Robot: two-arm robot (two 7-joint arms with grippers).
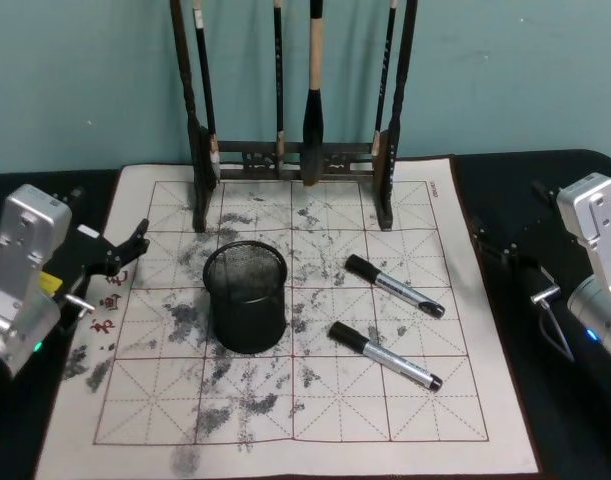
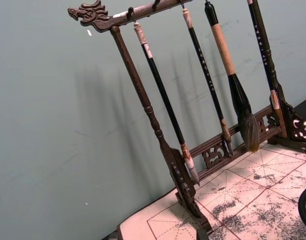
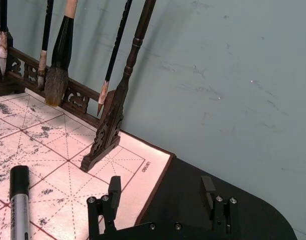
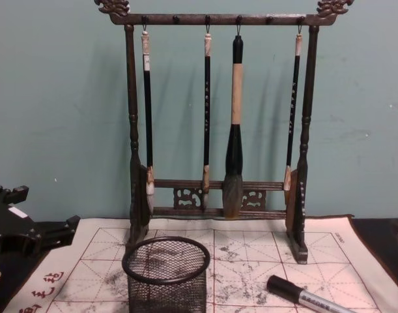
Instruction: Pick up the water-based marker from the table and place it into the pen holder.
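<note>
Two black-capped grey markers lie on the ink-stained grid mat, one [image 1: 395, 285] farther back and one [image 1: 385, 355] nearer me, both right of the pen holder [image 1: 245, 297]. The holder is a round black mesh cup standing upright at the mat's middle [image 4: 166, 274]; nothing shows inside it. My left gripper [image 1: 125, 255] hovers open at the mat's left edge, level with the holder. At the mat's right edge, my right gripper [image 3: 160, 192] is open over the black table, with a marker's cap end [image 3: 18, 200] lying to one side of it on the mat.
A tall dark wooden brush rack [image 1: 295, 160] with several hanging brushes stands along the mat's back edge, behind the holder. A teal wall rises right behind it. Black table [image 1: 565, 400] borders the mat on both sides.
</note>
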